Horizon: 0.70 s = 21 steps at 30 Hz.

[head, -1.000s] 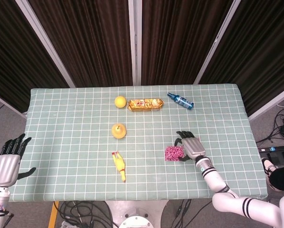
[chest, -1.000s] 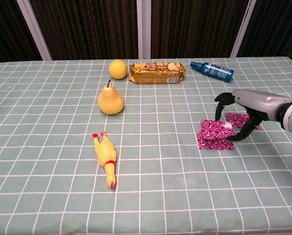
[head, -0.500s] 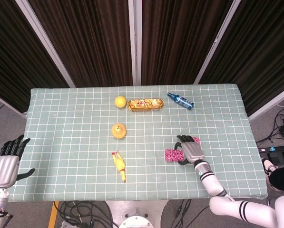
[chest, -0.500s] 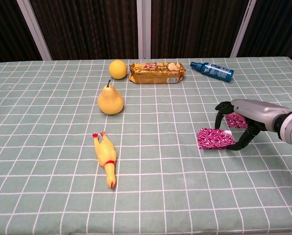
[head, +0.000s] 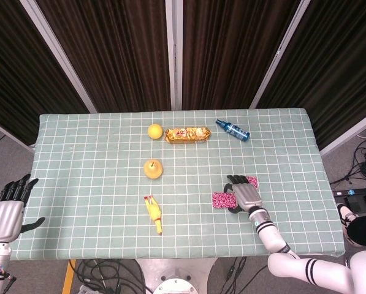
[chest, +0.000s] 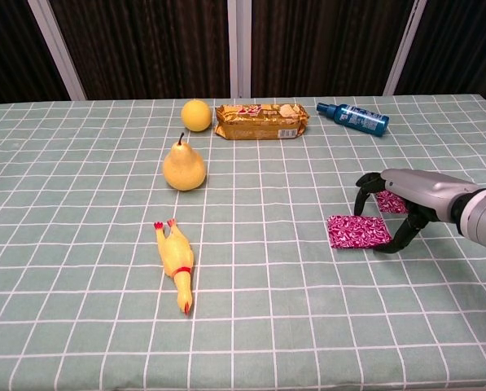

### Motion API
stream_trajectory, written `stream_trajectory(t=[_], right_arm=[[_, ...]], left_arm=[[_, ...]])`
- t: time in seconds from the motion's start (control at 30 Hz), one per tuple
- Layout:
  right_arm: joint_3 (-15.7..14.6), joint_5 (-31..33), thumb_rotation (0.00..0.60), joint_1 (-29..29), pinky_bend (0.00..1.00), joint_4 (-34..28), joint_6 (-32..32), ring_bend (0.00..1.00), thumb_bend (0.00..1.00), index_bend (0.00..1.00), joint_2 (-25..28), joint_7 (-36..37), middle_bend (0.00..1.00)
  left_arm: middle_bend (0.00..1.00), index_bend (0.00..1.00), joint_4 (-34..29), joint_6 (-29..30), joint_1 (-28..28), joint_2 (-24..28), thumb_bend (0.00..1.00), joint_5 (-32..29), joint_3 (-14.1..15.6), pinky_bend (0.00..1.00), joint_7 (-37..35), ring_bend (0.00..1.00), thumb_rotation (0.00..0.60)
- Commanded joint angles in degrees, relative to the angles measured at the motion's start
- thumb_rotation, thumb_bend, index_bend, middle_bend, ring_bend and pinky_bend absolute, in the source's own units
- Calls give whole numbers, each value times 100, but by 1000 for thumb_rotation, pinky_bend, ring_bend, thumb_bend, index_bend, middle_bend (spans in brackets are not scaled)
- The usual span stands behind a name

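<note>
Pink packet (chest: pixel 356 230) — flat, under right hand (chest: pixel 393 204) fingertips.

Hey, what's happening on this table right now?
The robot's right hand is arched over a pink patterned packet on the green checked tablecloth, fingers curled down at its right edge; a second pink packet lies partly under the hand. The left hand hangs open off the table's left edge. Untouched nearby: a rubber chicken, a pear, a yellow ball, a biscuit pack and a blue bottle.
</note>
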Motion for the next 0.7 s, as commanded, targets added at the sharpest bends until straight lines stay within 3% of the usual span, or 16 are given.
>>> stream_trajectory(t=[0.03, 0.4, 0.7], right_arm=[[-11, 1, 600, -1, 0, 4, -4, 0, 110, 348, -9, -2, 66], [-28, -49, 600, -24, 0, -24, 34, 0, 110, 303, 49, 25, 65], [338, 151, 600, 13, 0, 417, 165, 0, 111, 312, 258, 151, 65]], left_arm=[[156, 159, 4, -3, 2, -1, 0, -2, 2, 137, -4, 126, 600], [156, 159, 17, 15, 4, -9, 0, 18, -3, 137, -19, 126, 600], [156, 159, -15, 29, 10, 2, 0, 26, -3, 137, 14, 126, 600]])
